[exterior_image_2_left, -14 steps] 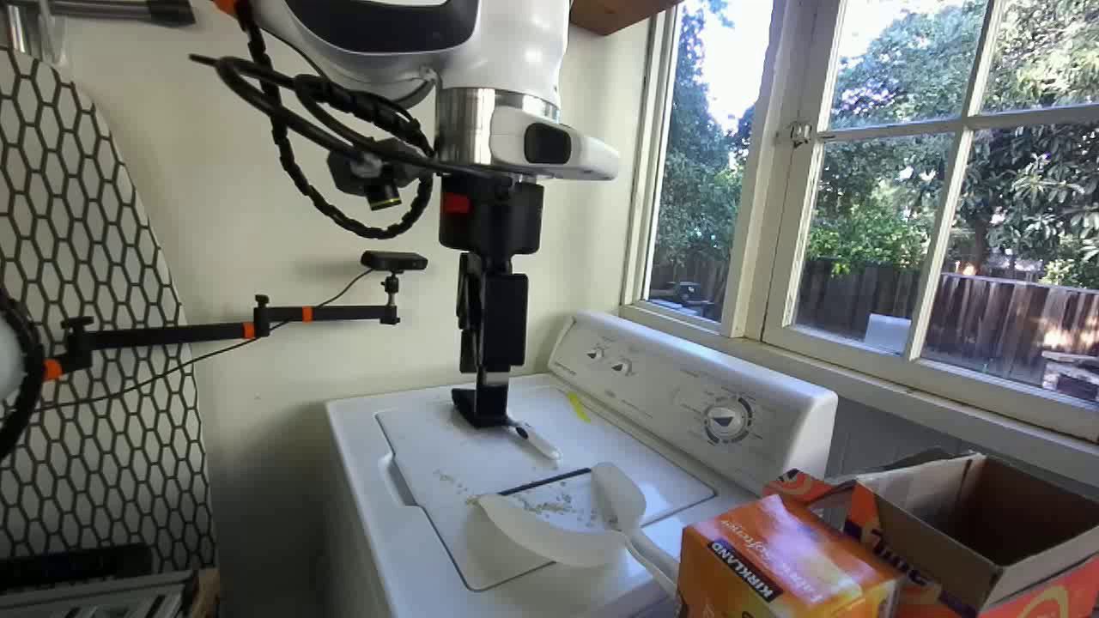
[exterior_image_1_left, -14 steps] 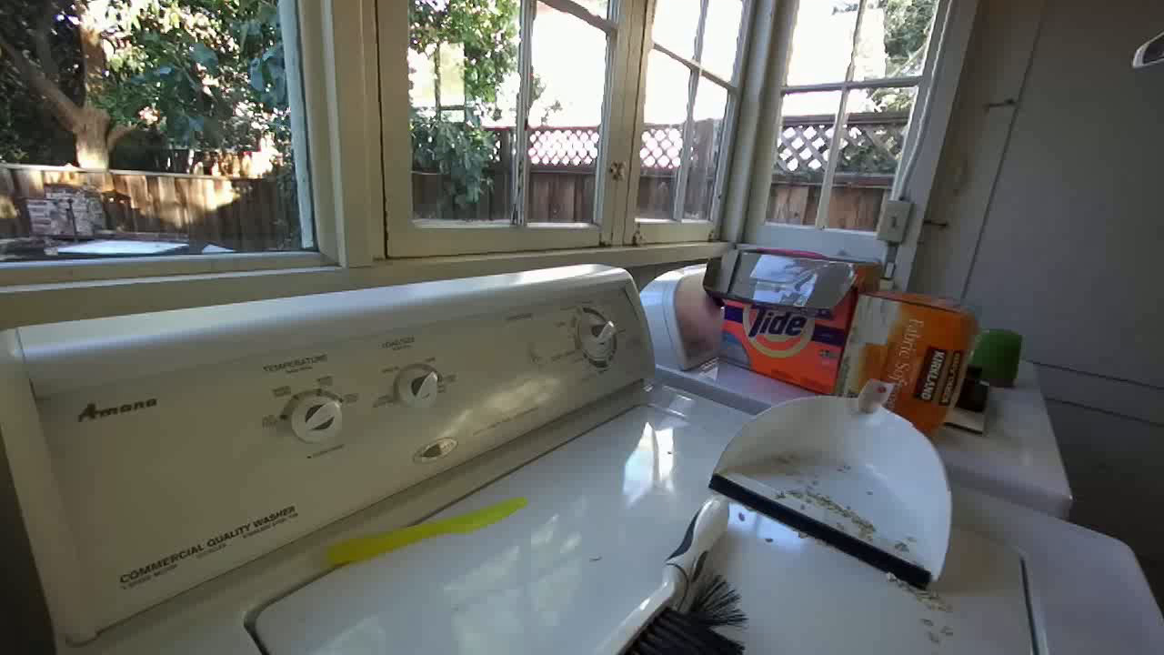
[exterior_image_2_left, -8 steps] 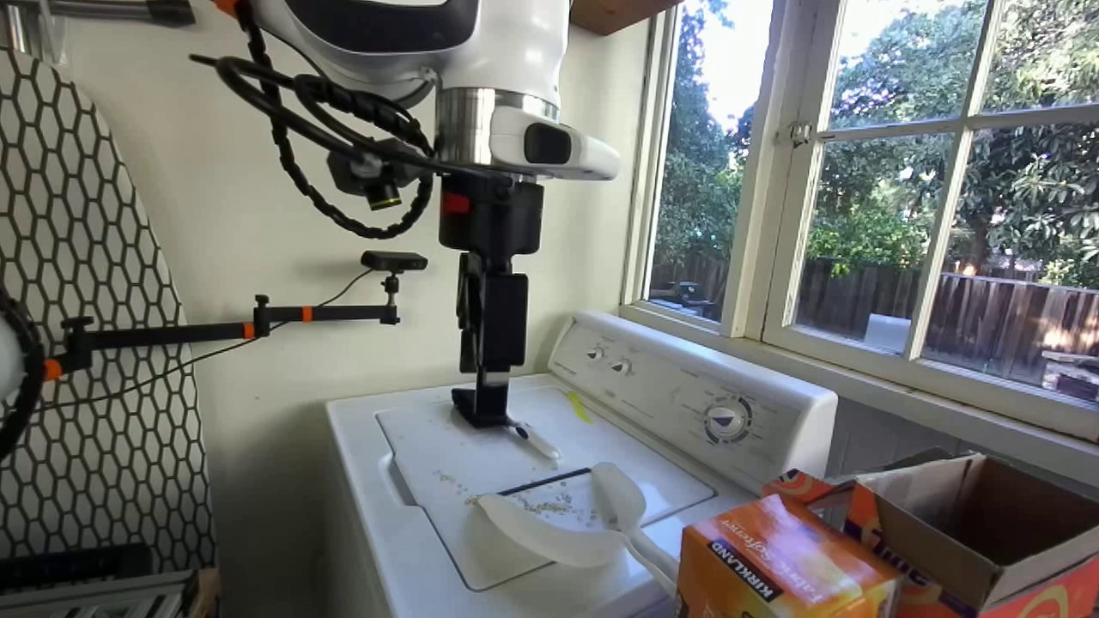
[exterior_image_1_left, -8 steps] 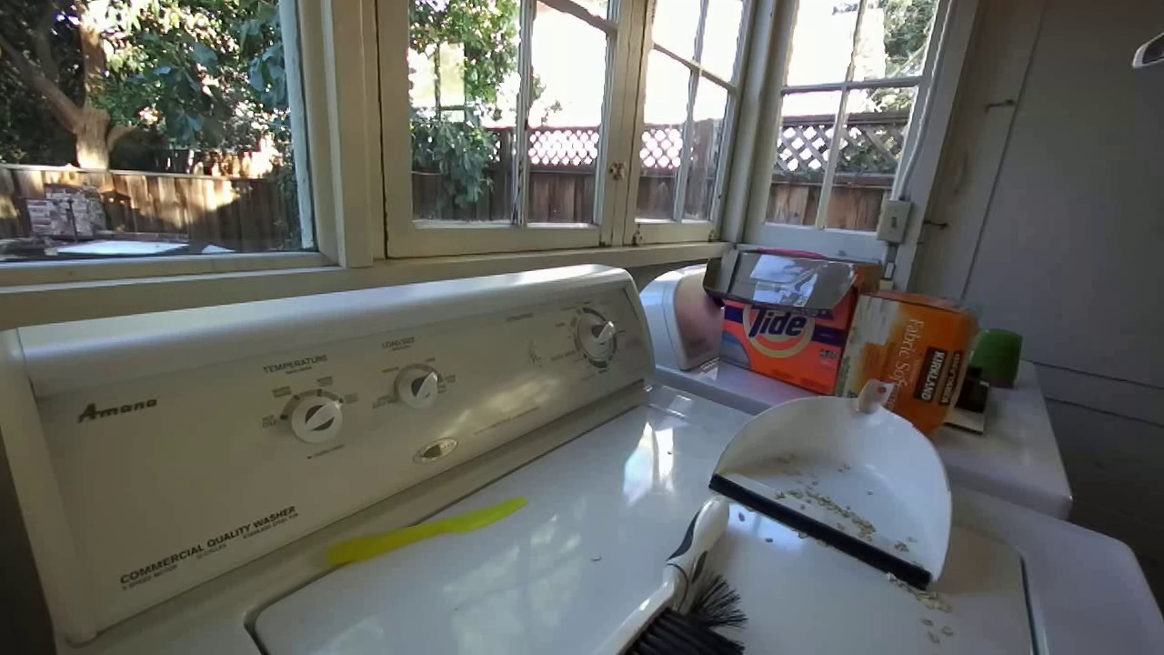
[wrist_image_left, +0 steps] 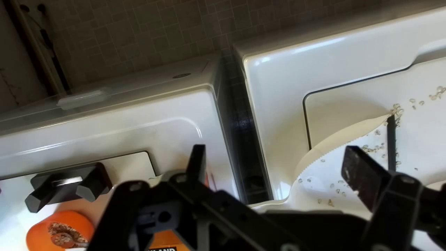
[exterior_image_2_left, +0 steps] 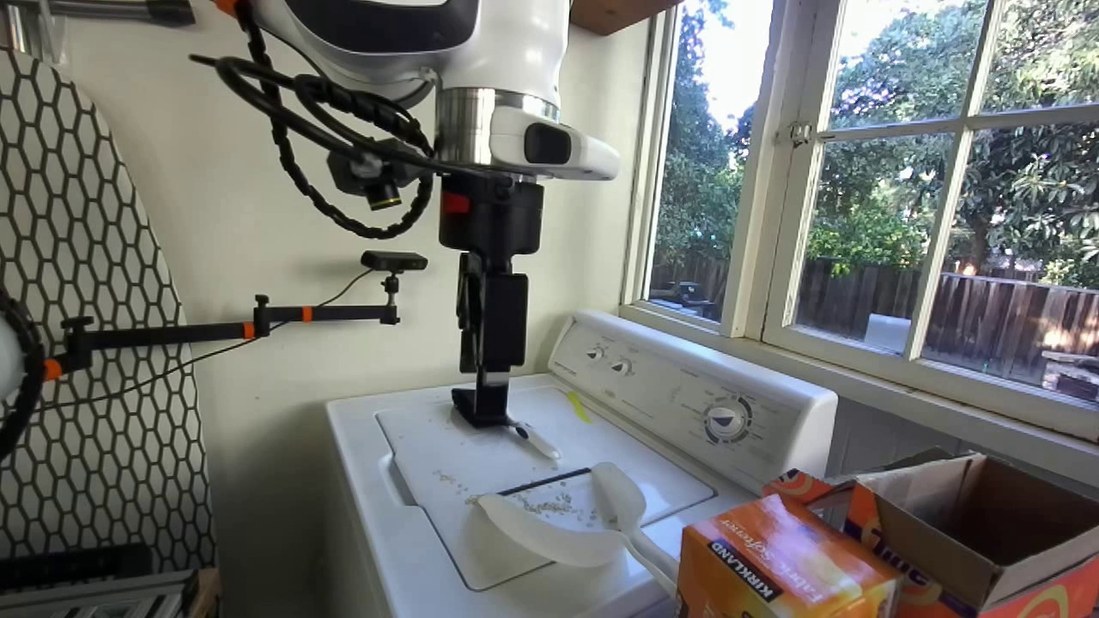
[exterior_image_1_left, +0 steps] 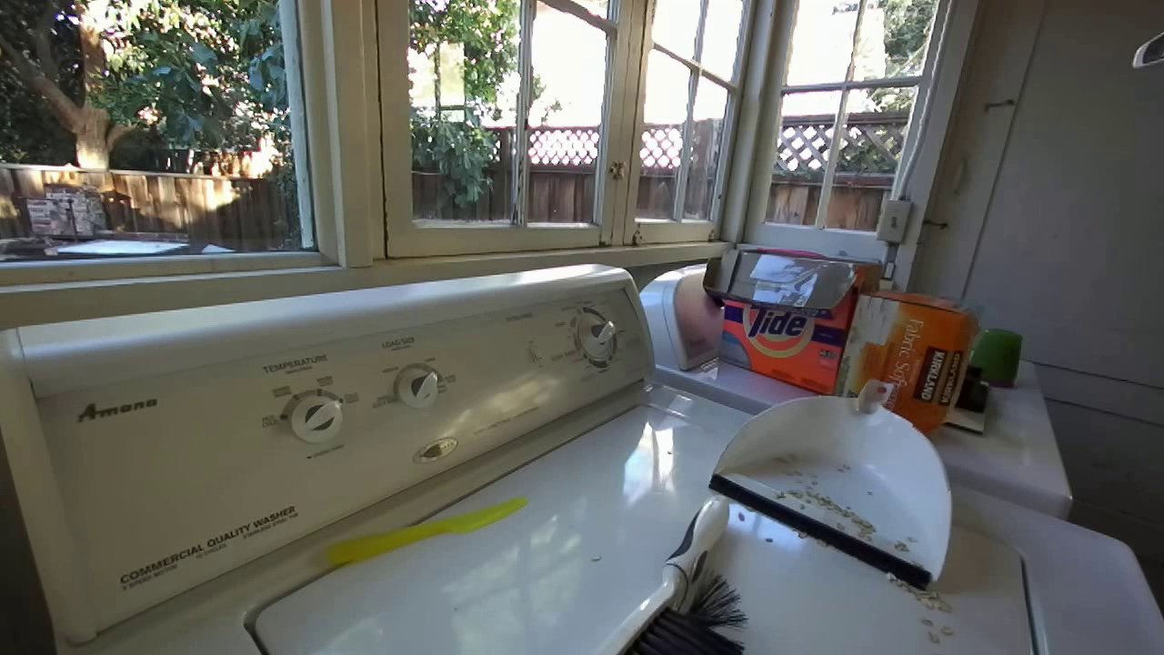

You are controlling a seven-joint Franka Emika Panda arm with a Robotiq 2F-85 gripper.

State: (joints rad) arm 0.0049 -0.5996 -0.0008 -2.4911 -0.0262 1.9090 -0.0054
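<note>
My gripper point(wrist_image_left: 278, 164) stands open, its black fingers point(wrist_image_left: 366, 181) wide apart with nothing between them in the wrist view. It points down in an exterior view, where its dark lower end point(exterior_image_2_left: 485, 408) overlaps the brush's head; the gap cannot be judged there. Nearest in the wrist view is a white dustpan point(wrist_image_left: 313, 170), lying on the washer with a black lip and pale flakes point(exterior_image_1_left: 846, 514) in it and beside it. A white-handled brush point(exterior_image_1_left: 673, 591) with black bristles lies near the dustpan. Toward the control panel rests a yellow flat utensil point(exterior_image_1_left: 427, 530).
Beyond the dustpan stand a Tide box point(exterior_image_1_left: 818, 364) and a Kirkland softener box point(exterior_image_2_left: 781, 558). A dark gap point(wrist_image_left: 247, 150) separates the two machines. On the left machine are a black object point(wrist_image_left: 94, 177) and an orange cup point(wrist_image_left: 38, 235). A camera boom point(exterior_image_2_left: 172, 332) reaches across the wall.
</note>
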